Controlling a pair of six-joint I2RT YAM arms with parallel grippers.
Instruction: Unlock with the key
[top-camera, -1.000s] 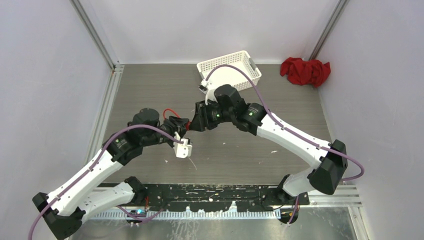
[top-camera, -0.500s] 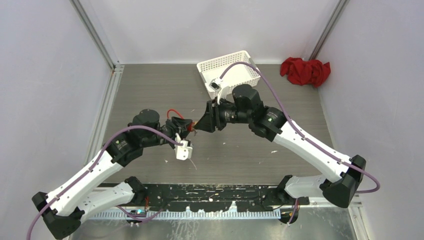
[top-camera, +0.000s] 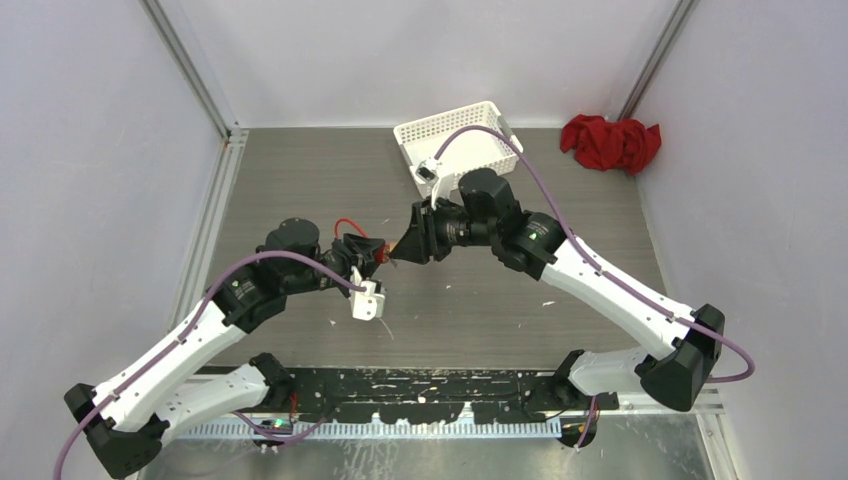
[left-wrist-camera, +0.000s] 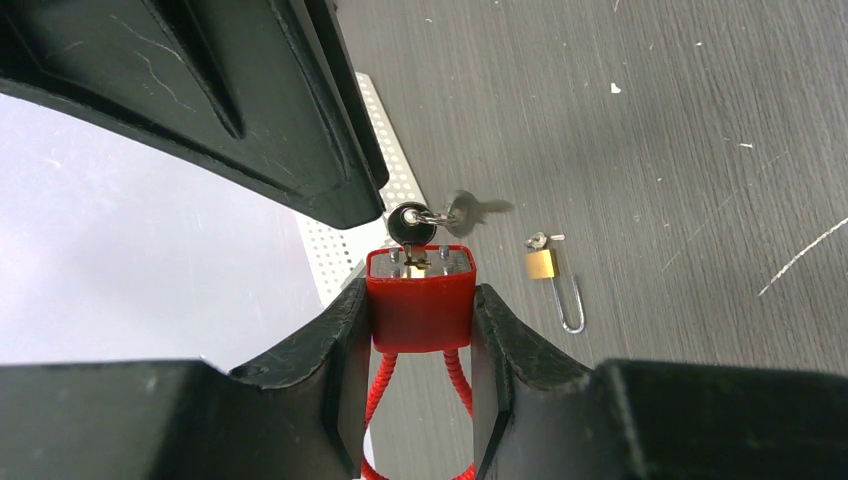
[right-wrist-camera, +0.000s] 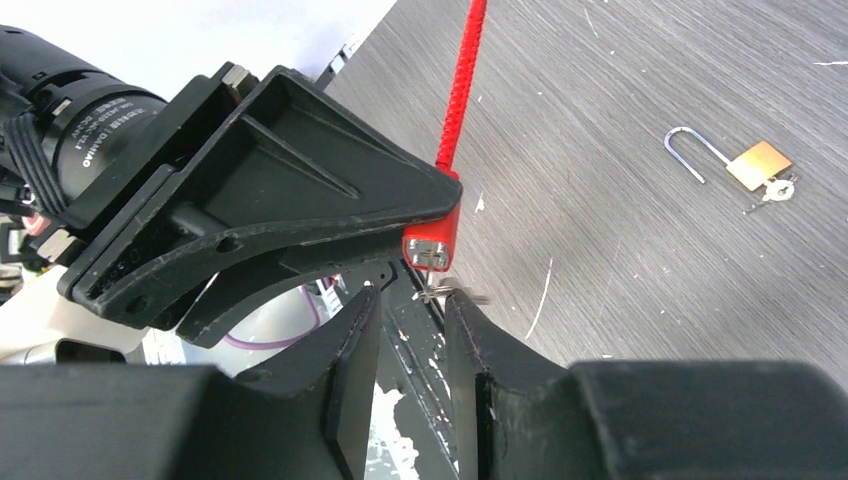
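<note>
Left wrist: left claw (left-wrist-camera: 421, 298) pinches red lock (left-wrist-camera: 420, 315); key (left-wrist-camera: 410, 223) in it, just beyond right claw (right-wrist-camera: 410, 302) tips, grip unclear.

Place: a robotics test cell in a lab.
Enclosure: plain white panels (top-camera: 420, 50) on three sides, joined by aluminium posts (top-camera: 190, 62).
Machines: two white-and-black arms (top-camera: 180, 345) bolted to a black rail (top-camera: 430, 383) at the near edge, with purple cables (top-camera: 290, 253) looped along them.
Surface: a grey wood-grain surface (top-camera: 300, 170), scuffed and flecked with white.
Props: a red lock (left-wrist-camera: 420, 310) clamped in the left pincer (left-wrist-camera: 420, 295), a brass padlock (left-wrist-camera: 541, 264) lying loose, a white basket (top-camera: 507, 127), and a red cloth (top-camera: 610, 142).
</note>
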